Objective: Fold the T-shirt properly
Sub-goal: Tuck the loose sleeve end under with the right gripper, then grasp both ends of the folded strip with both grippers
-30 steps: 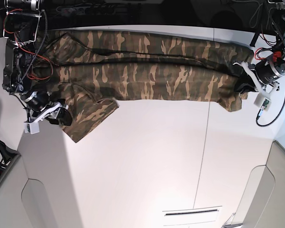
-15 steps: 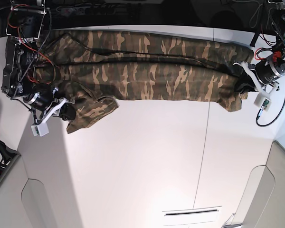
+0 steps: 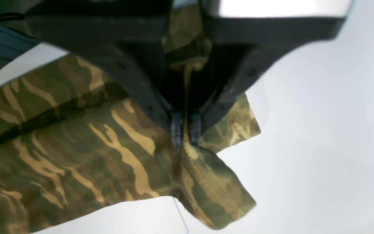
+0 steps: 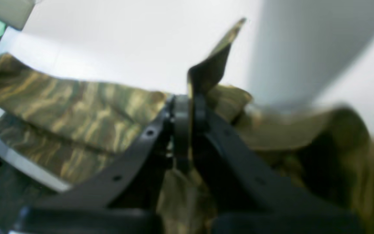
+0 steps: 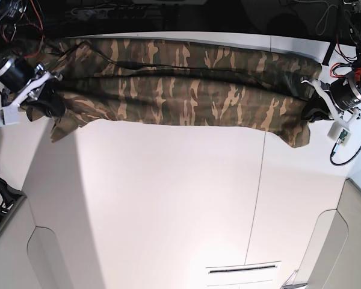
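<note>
White table point(image 5: 168, 198) filling most of the base view, and the camouflage T-shirt point(image 5: 186, 90) is stretched in a long folded band along its far edge. Over on the base view's left, the right gripper point(image 5: 48, 103) is pinching one end of the shirt, its jaws closed tight on a fold of cloth, and a small flap is poking up past the fingertips point(image 4: 182, 110) in the right wrist view. At the opposite end, the left gripper point(image 5: 313, 109) is clamping the other end, jaws fully shut on the fabric; in the left wrist view a corner of the cloth is hanging below the fingertips point(image 3: 177, 128), over bare table point(image 3: 320, 146). Between the two, the band is held up off the table and fairly straight.
</note>
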